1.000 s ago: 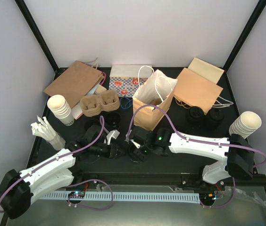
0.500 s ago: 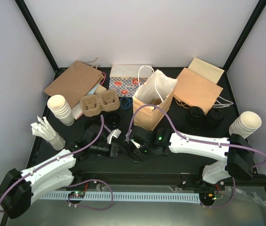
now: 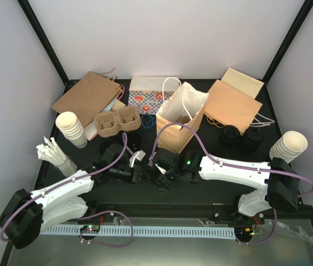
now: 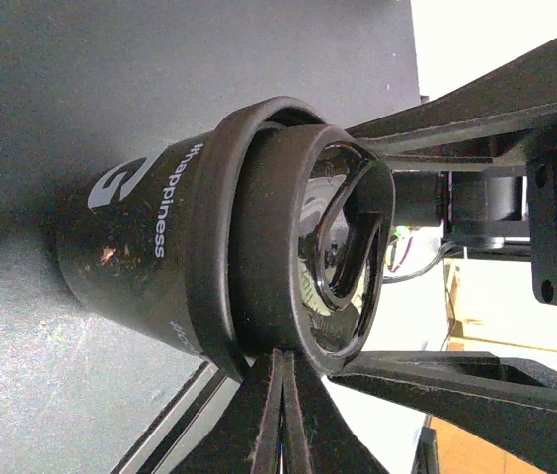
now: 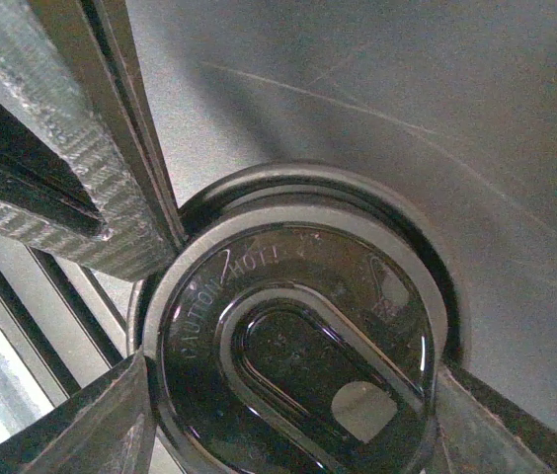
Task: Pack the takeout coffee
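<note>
Black counter (image 3: 198, 192), pale walls on three sides. Both arms reach in from the near edge and meet just short of mid-counter. Right tool (image 5: 293, 395) is closed on one takeout coffee (image 4: 160, 267): its jaws press the black lid from opposite sides. The lid reads "CAUTION HOT" and the cup wall carries "happiness" in white. Cannot tell whether the cup base rests on the counter or hangs just above it. Left tool (image 4: 280, 367) is narrow, jaws drawn together to a point, with the tip just beside the lid rim on the side facing the left edge; contact cannot be confirmed. This cup sits just nearer than the open paper bag (image 3: 180, 119), which stands upright at mid-counter with white handles raised. Two more lidded coffees (image 3: 230, 134) stand side by side toward the right edge, beside the bag and apart from both tools. Another black cup (image 3: 114, 149) stands left of centre, close to the left arm's wrist. Pulp carrier (image 3: 116, 122) lies toward the far left, empty pockets up. Flat brown bag (image 3: 87, 97) is in the far left corner and flat tan bags (image 3: 231, 105) lie in the far right corner, with a patterned packet (image 3: 148, 98) at the far edge between them. One cream cup stack (image 3: 70, 128) is near the left edge and a second stack (image 3: 288, 145) near the right edge. White wrapped sticks (image 3: 54, 155) stand upright at the left edge.
</note>
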`<state>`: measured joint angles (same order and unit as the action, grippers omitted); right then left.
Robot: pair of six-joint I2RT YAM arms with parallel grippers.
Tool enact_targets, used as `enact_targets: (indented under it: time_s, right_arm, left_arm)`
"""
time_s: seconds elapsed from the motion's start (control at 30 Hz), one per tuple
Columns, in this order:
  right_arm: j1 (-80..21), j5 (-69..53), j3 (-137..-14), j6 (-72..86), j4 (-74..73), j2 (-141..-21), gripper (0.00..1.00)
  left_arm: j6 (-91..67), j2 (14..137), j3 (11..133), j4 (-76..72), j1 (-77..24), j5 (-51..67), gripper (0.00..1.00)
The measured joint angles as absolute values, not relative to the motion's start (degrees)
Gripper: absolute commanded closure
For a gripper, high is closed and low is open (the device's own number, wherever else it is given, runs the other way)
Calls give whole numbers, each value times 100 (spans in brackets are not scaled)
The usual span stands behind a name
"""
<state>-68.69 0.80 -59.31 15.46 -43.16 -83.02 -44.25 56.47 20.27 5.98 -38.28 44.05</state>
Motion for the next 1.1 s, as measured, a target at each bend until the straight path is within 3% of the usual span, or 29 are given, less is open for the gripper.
enact_targets:
  time_s: [0.43, 0.77, 1.1]
  right_arm:
    - [-6849, 180, -5924, 1559, -4327, -8324, 37]
    - [-6855, 246, -5900, 1673, -4257, -8274, 37]
    - [-6866, 447, -5852, 1820, -4386, -8130, 39]
  left_arm:
    - [-4300, 5822, 2167, 733, -3839, 4268, 98]
    - [-4099, 4779, 2248, 1938, -3837, 3142, 82]
    - [-3645, 4082, 3413, 2967, -3837, 2318, 63]
